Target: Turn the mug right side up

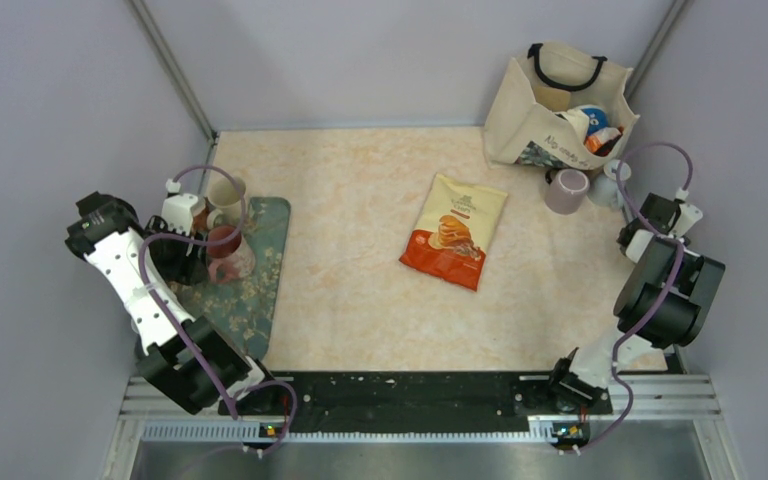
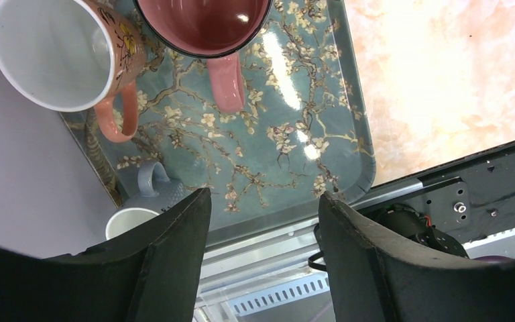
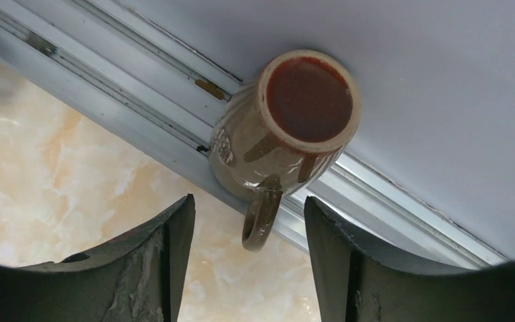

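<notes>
As viewed over the right wrist, brown mug (image 3: 285, 131): set against the rail at the desk's right edge, toward the far corner, reddish recessed base facing up, handle toward the arm; judged upside down, so still to be flipped. Right gripper (image 3: 248, 208): jaws spread, empty, just short of the handle, moving in to grasp it. Lilac mug (image 1: 567, 190), tote bag (image 1: 530, 110) near that corner; snack pouch (image 1: 455, 230) mid-desk. Left gripper (image 2: 265, 198): jaws spread, empty, idle above the near edge of the tray (image 2: 359, 161); pink mug (image 2: 204, 27), peach mug (image 2: 53, 54) there, mouths showing.
</notes>
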Motion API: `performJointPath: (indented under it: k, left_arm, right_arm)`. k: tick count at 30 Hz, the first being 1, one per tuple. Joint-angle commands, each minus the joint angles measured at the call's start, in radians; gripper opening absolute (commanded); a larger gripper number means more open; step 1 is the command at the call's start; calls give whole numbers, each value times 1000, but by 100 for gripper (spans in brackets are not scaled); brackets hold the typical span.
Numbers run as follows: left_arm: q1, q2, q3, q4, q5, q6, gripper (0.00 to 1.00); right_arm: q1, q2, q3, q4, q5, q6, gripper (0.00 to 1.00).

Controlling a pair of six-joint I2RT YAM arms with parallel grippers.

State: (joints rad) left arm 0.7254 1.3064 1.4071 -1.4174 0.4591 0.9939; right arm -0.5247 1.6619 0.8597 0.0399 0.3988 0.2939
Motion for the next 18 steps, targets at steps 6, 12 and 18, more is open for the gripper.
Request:
performJointPath:
  k: [6,12,18]
  left_arm:
    - [-5,-28,53,-6,36,12,65]
    - [-4,-32,68,-15,34,15,65]
    - [-5,-39,73,-17,38,18,65]
  right_arm:
    - [-6,20,7,30,40,-95,49]
    - [-6,64,9,41,16,-126,36]
    - [-7,64,0,52,-1,-136,10]
